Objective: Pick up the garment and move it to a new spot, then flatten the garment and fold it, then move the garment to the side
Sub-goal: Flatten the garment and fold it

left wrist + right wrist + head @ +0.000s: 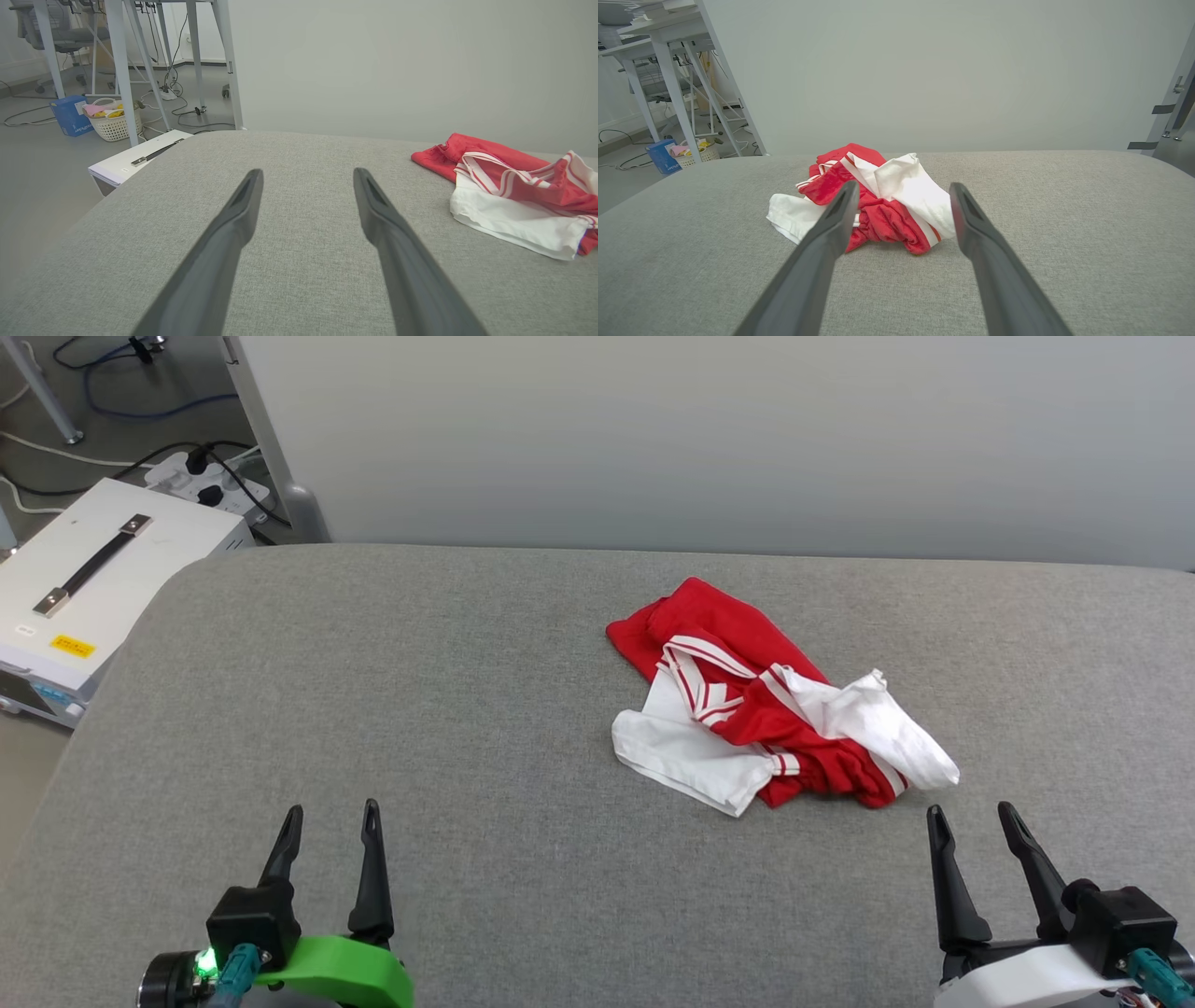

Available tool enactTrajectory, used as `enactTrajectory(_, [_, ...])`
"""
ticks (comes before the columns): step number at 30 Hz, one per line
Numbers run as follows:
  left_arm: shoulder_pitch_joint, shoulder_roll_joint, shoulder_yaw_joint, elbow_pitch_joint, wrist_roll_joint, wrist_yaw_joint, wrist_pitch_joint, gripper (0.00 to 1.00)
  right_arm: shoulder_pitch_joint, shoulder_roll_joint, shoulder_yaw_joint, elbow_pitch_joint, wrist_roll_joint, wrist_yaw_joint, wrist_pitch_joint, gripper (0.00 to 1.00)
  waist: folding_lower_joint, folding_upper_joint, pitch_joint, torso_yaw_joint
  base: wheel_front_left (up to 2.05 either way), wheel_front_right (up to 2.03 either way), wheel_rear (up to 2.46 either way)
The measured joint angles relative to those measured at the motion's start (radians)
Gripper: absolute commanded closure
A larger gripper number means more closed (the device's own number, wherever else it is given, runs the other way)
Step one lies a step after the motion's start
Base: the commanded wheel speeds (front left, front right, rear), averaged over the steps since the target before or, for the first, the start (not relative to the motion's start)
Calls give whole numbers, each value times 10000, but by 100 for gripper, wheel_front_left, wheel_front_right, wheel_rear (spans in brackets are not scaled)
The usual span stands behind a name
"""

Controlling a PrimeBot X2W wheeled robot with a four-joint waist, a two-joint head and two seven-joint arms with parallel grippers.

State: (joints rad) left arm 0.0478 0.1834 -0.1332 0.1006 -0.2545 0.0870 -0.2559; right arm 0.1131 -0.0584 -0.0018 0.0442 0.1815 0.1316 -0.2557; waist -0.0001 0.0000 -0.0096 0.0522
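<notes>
- A white basket (115, 129) on the floor holds pink and yellow items, too small to identify.
- The garment (747, 709) lies crumpled on the grey bench (420, 709), just ahead of the right end effector (970, 810); its shape is hard to make out.
- The left end effector (333, 807) and the right are both spread wide, grasping nothing.

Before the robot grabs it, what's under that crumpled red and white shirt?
The garment lies bunched on the grey table surface, which shows all around it. Nothing pokes out from beneath, but its folds hide whatever is directly under them.
</notes>
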Motion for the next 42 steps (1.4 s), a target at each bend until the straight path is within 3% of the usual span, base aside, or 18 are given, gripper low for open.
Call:
enactTrajectory(7, [69,-339,416,247,451,-470,0,0,24,27,31,15,0,0,0,0,0,0,25,-14,0,0,0])
enactTrajectory(10, [-192,-314,380,376,731,-882,0,0,19,31,-27,-29,0,0,0,0,0,0,131,16,0,0,0])
enactTrajectory(16, [-2474,128,-65,965,1087,-1774,2,0,-322,35,82,-180,-6,0,0,0,0,0,463,-12,0,0,0])
enactTrajectory(22, [-4850,660,-965,1703,922,-2094,493,0,-773,21,138,-362,-19,-2,-2,0,0,0,840,-259,0,0,0])
enactTrajectory(23, [-6003,986,-1712,1992,650,-2146,1011,0,-955,19,140,-405,-21,0,0,0,0,0,1066,-422,0,0,0])
enactTrajectory(26, [-6989,1206,-2771,2146,-63,-2148,1885,0,-1082,17,142,-441,-23,0,0,0,0,0,1326,-581,0,0,0])
enactTrajectory(37, [-9590,2571,-6445,2000,-3559,-2151,7219,0,-1990,21,234,-531,-17,-2,0,0,0,0,2462,-1277,0,0,0])
enactTrajectory(42, [-10495,3143,-8073,1482,-4895,-2151,8826,0,-2324,29,291,-585,-4,0,0,0,1,0,3017,-1566,0,0,0])
